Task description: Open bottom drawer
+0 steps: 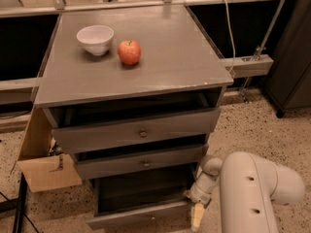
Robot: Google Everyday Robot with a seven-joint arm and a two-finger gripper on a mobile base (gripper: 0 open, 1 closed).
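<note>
white bowl (95,39) and red apple (129,52) just apart on the table (165,69); cardboard box (44,173) at its left; gripper (197,214) low by its right front.

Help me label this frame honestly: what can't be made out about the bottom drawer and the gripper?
Camera view:
- bottom drawer: pulled out; its inside is lost in shadow.
- gripper: at the drawer's right front corner; whether it touches the drawer cannot be told.
- top drawer and middle drawer: insides hidden in shadow.
</note>
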